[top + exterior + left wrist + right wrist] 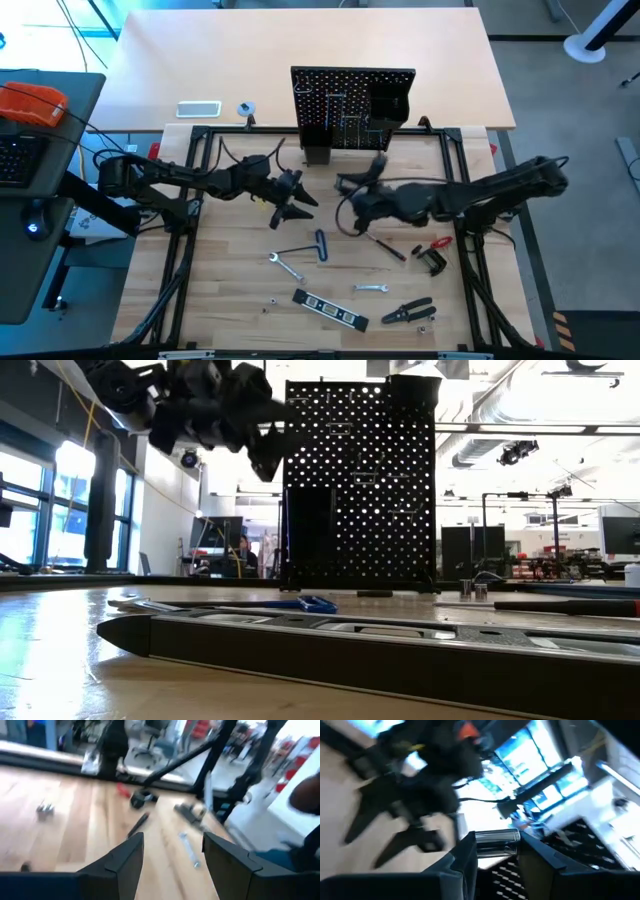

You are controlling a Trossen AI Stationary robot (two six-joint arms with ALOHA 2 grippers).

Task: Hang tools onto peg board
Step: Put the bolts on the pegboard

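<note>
Step in hand: we judge the right gripper is carrying a tool to the peg board; its fingers are clamped on a short, shiny metal socket.
Doing it well: we would carry the socket over the black bin on the peg board, and let go only once it is above it.
Left gripper: fingers apart, nothing between them, above the surface left of the board.
Peg board: one, upright at the surface's far edge.
Tools lying on the surface: one blue-handled key, two silver wrenches, one level, one pair of pliers, one clamp, one screwdriver.
</note>
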